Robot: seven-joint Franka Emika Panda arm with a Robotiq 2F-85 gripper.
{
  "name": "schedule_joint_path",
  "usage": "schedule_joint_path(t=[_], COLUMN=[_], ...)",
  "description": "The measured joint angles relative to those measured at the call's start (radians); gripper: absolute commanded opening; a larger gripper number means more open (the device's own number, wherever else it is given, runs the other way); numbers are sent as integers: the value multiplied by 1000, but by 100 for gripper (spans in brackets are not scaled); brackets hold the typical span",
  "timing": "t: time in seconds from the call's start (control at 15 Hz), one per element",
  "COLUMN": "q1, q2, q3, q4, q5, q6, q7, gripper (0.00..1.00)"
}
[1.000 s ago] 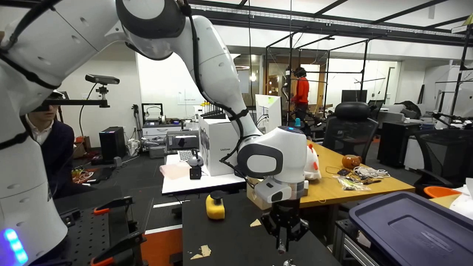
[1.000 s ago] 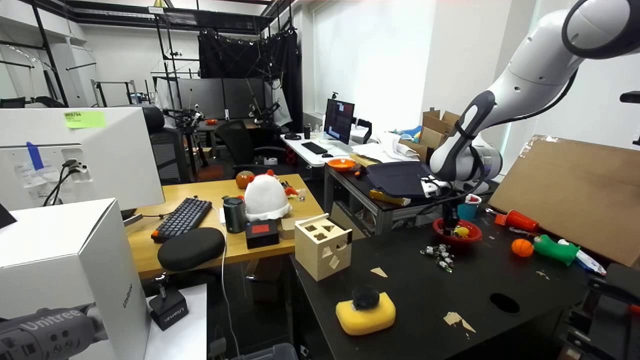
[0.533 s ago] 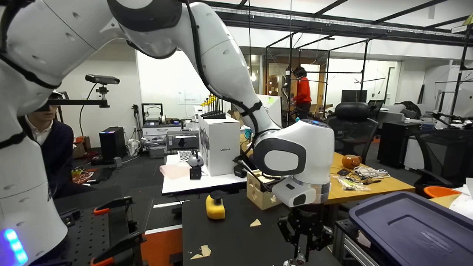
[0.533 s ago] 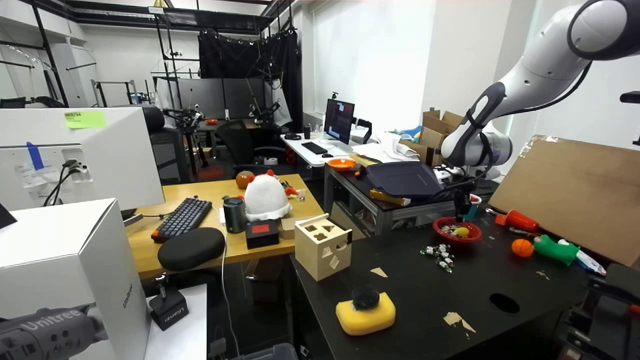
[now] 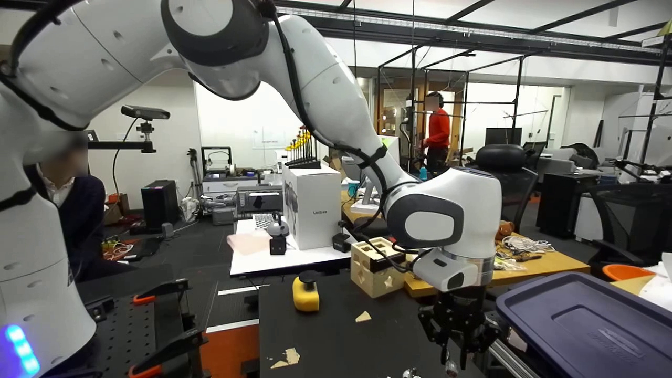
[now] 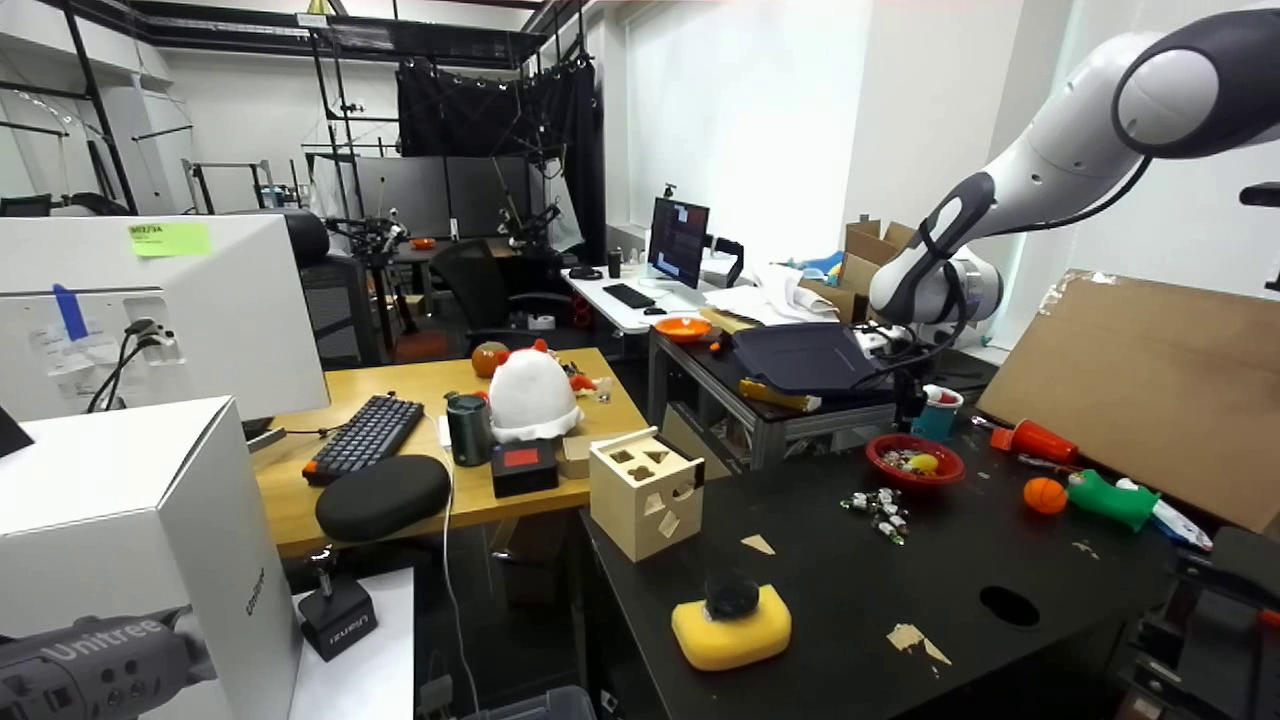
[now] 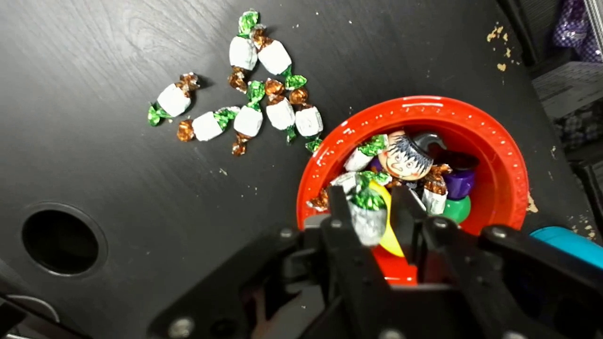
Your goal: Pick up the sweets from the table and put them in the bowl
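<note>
Step in hand, my read: drop-off. One wrapped sweet point(image 7: 369, 221) hangs in the gripper point(image 7: 370, 193), over the red bowl point(image 7: 424, 107) in the wrist view, not yet let go. Jaws are opening; in an exterior view the sweet point(image 5: 450, 368) is just a shiny speck at the gripper's end.

Next move should be: get it well inside the bowl's rim, go low, part the jaws further, let it fall onto the pile, then head for the loose sweets point(image 7: 248, 121). Seven of those lie on the black table point(image 7: 198, 188) beside the bowl, so task looks well short of done. Closest one has its green twist right at the bowl's rim; touching or not, can't tell.

Bowl also holds several sweets plus a cartoon face point(image 7: 406, 162) in a black hat and a yellow piece point(image 7: 393, 240). Teal cup point(image 6: 935, 415) just beside the bowl, on the side away from the loose sweets.

Looks: white blocky bodies, foil twists, green one end, coppery brown the other. Held one is greyish, blurry, green twist showing, other end not visible. Wrapper probably slick; could slip if grip loosens short of the bowl.
</note>
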Motion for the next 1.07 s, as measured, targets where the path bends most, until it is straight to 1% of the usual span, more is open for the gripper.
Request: schedule_joint_path(t=[0.2,0.27,0.33,0.4,0.73,0.93,1.07], q1=[19,29,38,42,37,6,-21], q2=[32,37,39,38,22,27,45], q3=[-18,-20,-16,0,109,164,184], q4=[28,27,25,24,20,18,20], q5=[-59,-72,-80,-81,-59,9,49], q6=[-38,-47,-54,-54,-52,-53,-61], q7=[22,22,18,-4,-163,-259,-304], gripper=[85,94,98,100,100,100,100])
